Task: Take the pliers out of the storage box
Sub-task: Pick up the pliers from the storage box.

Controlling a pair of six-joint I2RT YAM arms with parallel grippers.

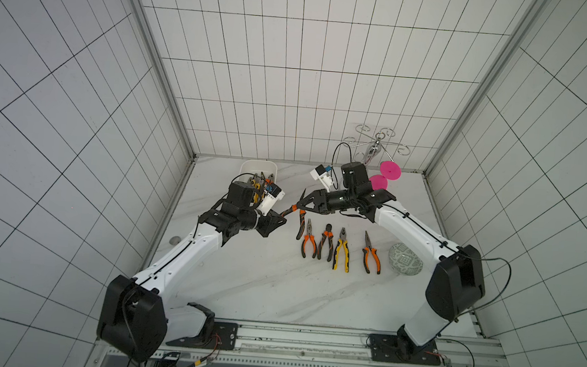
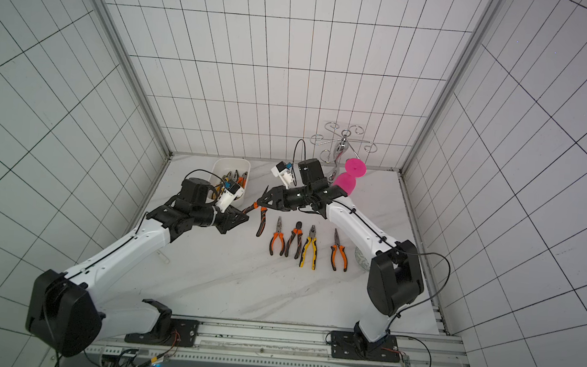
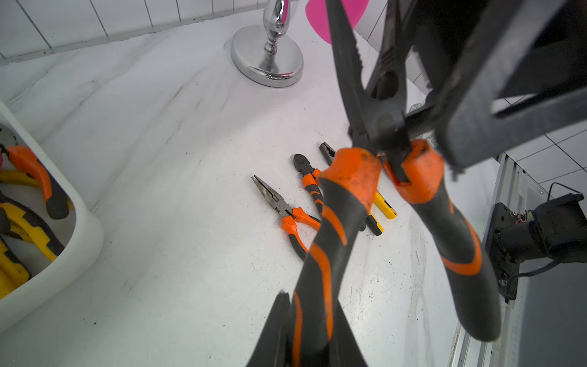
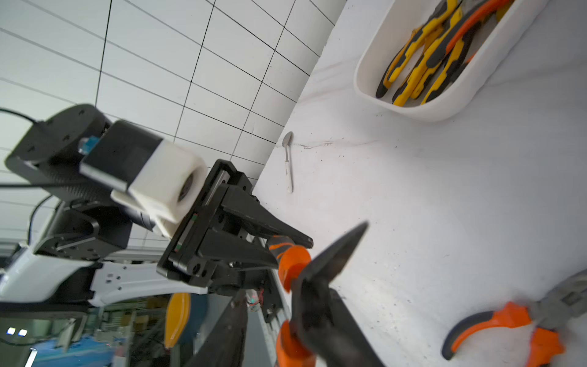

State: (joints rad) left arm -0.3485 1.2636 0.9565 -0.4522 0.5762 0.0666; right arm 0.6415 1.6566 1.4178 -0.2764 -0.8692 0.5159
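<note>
Gripping one handle of the long-nosed pliers point(image 3: 349, 178) with the left gripper point(image 1: 284, 216), fingers point(image 3: 279, 321) pressed together on the black grip with its orange stripes. Held clear of the table point(image 1: 258, 289), just left of centre in both top views, between the two arms and outside the storage box point(image 1: 246, 168). Slim dark steel nose pointing toward the top of the frame, parted at the tip and serrated along the inner edges in the left wrist view. Bright orange collars below the pivot, scuffed and grimy, with the second handle splayed wide and dangling toward the bottom of the frame. Meeting the head of the tool from the right with the right gripper point(image 1: 300, 205), black fingers point(image 3: 476, 127) either side of the pivot and close against it; not clamped but apart and opening. Sitting up and to the left of centre in the top views, near the back wall, the white low-walled box with rounded corners, partly hidden behind the left wrist. Inside it the boxed pliers point(image 4: 422, 63), a heap of yellow-and-black and orange-and-black handles. Lying flat right of centre, below the held tool, a row of four pliers point(image 1: 341, 252), side by side with noses toward the back wall: three orange-and-black, one yellow-and-black. Further right, a green patterned disc point(image 1: 405, 263); above it, by the back wall, a chrome stand point(image 3: 266, 63).
</note>
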